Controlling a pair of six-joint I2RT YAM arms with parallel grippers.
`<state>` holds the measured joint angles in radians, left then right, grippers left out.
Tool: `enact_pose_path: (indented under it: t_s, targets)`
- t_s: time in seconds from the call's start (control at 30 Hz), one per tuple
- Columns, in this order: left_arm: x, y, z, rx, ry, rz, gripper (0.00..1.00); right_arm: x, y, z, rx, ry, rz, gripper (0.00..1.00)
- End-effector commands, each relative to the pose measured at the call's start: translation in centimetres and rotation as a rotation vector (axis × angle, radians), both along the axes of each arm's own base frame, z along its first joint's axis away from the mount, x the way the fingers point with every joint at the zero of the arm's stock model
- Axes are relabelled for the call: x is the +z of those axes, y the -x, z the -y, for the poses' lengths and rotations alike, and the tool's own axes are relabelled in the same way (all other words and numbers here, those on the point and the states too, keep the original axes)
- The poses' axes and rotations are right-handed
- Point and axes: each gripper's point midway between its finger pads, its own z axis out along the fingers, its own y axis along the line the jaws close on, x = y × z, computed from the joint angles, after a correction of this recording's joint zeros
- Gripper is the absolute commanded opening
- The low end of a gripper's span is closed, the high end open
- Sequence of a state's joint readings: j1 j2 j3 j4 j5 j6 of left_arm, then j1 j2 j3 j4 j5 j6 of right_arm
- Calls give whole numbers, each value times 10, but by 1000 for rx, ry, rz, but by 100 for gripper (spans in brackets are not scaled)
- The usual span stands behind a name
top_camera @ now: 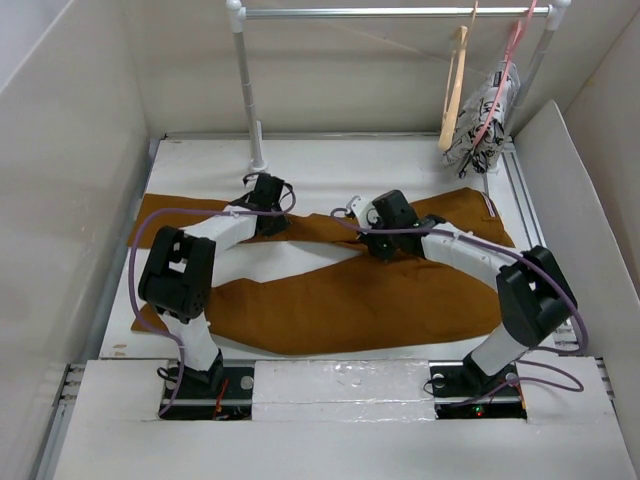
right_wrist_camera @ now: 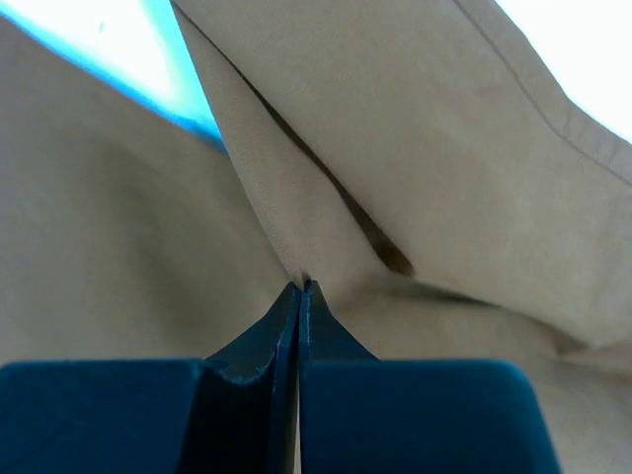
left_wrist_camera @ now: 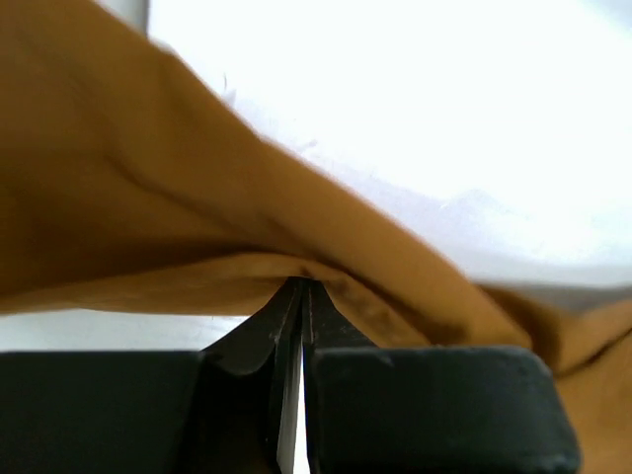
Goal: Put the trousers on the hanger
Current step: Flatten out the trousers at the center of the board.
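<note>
The rust-brown trousers [top_camera: 350,300] lie spread flat across the white table [top_camera: 400,165]. My left gripper [top_camera: 268,215] is down on the far leg at the left, shut on a raised fold of the fabric [left_wrist_camera: 197,227]; its fingertips [left_wrist_camera: 296,296] meet with cloth pinched between them. My right gripper [top_camera: 380,245] is down on the middle of the trousers, shut on a pleat of the cloth [right_wrist_camera: 286,217]. The tan wooden hanger [top_camera: 456,85] hangs from the rail at the back right, away from both grippers.
A white clothes rail [top_camera: 390,13] spans the back on two posts, the left post [top_camera: 248,90] standing just behind my left gripper. A pink hanger with black-and-white patterned cloth [top_camera: 485,120] hangs beside the wooden one. White walls close in both sides.
</note>
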<state>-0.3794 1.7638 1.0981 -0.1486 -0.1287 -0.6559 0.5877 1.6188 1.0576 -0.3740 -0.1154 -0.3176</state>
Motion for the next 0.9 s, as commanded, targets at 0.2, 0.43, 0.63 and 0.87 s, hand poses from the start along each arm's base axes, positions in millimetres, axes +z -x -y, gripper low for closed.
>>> enact_pose_path:
  t_s: [0.2,0.43,0.63,0.87]
  targets:
    - [120,-42,-14,49,-68,306,0,-2,23,16,-2,32,-10,0]
    - [124,-60,12,-102,-154,180,0,-3,17,8,6,33,-17,0]
    - [100,22,-12,-123,-163,156,55,6,1,0,2,-28,-19,0]
    - [58,83,-50,296,193,103,72,10,-3,1,17,-55,-22,0]
